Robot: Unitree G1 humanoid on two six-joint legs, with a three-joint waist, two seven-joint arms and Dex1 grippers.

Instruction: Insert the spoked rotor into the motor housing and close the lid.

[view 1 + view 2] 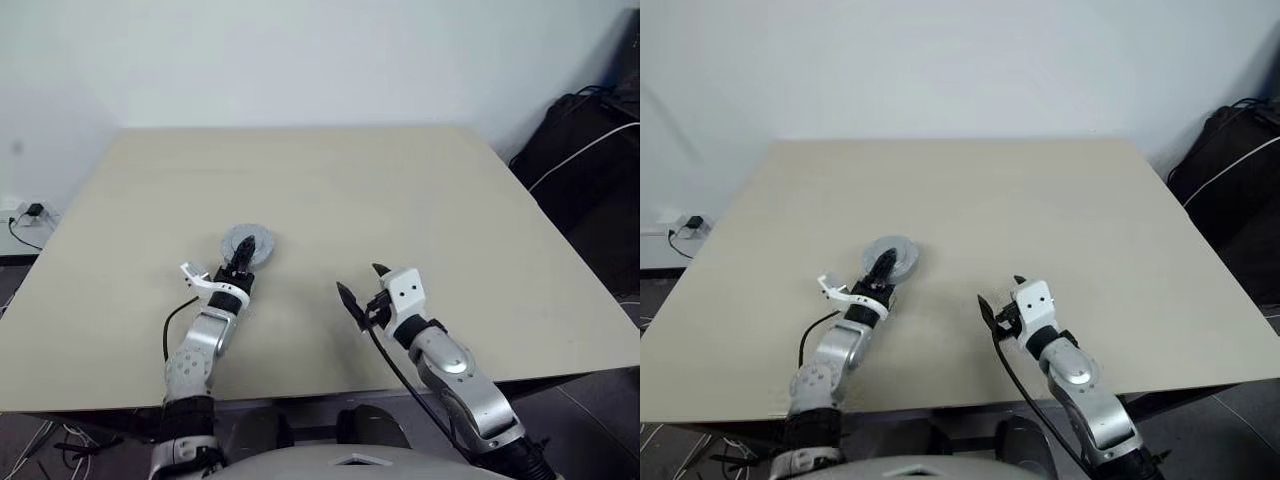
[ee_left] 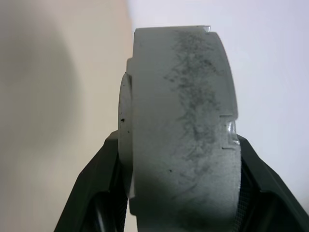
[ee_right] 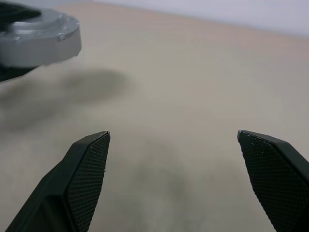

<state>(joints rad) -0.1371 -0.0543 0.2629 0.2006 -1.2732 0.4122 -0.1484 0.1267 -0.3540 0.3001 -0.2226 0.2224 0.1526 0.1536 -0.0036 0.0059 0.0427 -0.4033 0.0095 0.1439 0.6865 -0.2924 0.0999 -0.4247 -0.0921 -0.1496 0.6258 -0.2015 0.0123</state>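
The left gripper point(image 1: 240, 262) pinches a pale grey round assembly point(image 1: 246, 245) by its two flat faces, one black finger point(image 2: 91, 193) on each side, and holds it above the beige table point(image 1: 420, 200). Its shadow lies on the table under it. It looks like the closed motor housing; rotor and lid cannot be told apart. At about four o'clock from it, well apart, the right gripper point(image 1: 358, 283) stands spread wide, holding nothing, over bare tabletop.

Left gripper point(image 1: 241, 259) points toward 12 o'clock, fingers clamped on a grey disc point(image 1: 246, 245). Right gripper point(image 1: 360, 282) sits at its 4 o'clock, aimed toward 11, jaws spread wide, holding nothing.
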